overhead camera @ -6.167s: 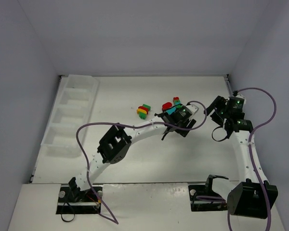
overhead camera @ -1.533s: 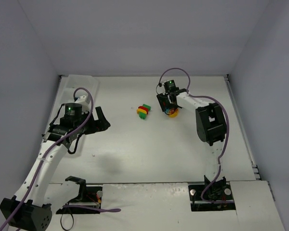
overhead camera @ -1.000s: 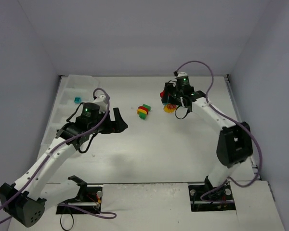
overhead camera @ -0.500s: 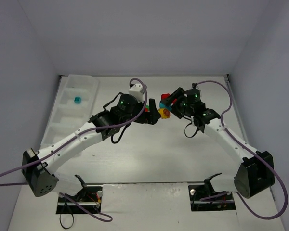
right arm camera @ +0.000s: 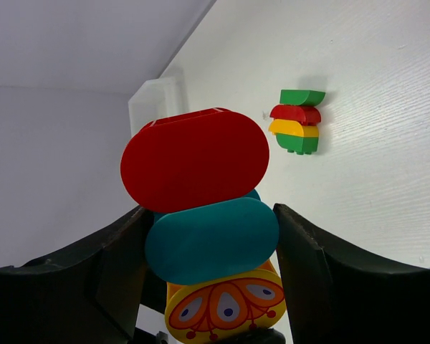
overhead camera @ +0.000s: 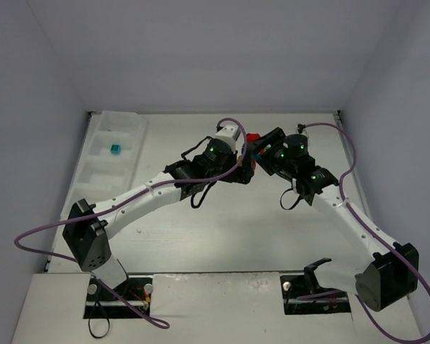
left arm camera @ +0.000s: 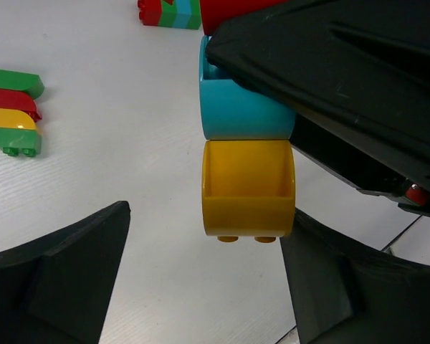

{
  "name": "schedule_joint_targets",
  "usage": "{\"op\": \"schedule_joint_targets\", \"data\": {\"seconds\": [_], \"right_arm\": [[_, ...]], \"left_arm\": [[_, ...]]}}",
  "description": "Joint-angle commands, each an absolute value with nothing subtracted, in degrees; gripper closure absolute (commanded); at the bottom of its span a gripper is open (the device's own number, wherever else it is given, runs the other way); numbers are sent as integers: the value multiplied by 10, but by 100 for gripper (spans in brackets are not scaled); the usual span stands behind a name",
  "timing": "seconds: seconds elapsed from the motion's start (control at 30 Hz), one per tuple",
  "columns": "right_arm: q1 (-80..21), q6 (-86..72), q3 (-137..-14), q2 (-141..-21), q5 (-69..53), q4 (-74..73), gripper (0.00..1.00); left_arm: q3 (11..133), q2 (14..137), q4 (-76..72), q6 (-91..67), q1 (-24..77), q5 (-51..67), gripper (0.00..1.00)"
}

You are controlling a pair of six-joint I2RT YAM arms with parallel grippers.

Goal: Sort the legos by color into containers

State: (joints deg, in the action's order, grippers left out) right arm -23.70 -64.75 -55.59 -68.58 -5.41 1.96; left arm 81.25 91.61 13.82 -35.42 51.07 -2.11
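While right gripper clamps the red-teal-yellow stack well apart from the tray, left gripper sits spread either side of the yellow brick. Centre it, squeeze squarely, pull straight off.

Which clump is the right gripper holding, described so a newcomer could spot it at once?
Look to the middle of the table. There the right gripper is shut on a three-brick stack: red, then teal, then yellow. Unlike the loose clump of green, red and yellow on the table, it has a teal middle and an orange flower print on its yellow end.
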Motion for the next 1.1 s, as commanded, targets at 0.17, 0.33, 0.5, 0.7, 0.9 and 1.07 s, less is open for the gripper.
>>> {"op": "schedule_joint_targets", "data": {"seconds": [0.17, 0.33, 0.5, 0.7, 0.9, 1.07], "right_arm": [[-238, -657, -559, -686, -37, 71, 99], [-237, -654, -560, -695, -42, 76, 99], [-238, -654, -559, -698, -43, 82, 99], [-236, -651, -558, -695, -29, 83, 99], [-205, -636, -563, -704, -24, 84, 100], [-167, -626, -572, -725, -45, 96, 100]], "left_arm": [[867, 918, 84, -366, 514, -46, 30], [861, 923, 61, -382, 514, -48, 35], [868, 941, 69, -396, 514, -37, 49], [836, 925, 69, -419, 514, -29, 98], [774, 876, 76, -430, 513, -26, 100], [697, 830, 66, -429, 513, -19, 100]]}}
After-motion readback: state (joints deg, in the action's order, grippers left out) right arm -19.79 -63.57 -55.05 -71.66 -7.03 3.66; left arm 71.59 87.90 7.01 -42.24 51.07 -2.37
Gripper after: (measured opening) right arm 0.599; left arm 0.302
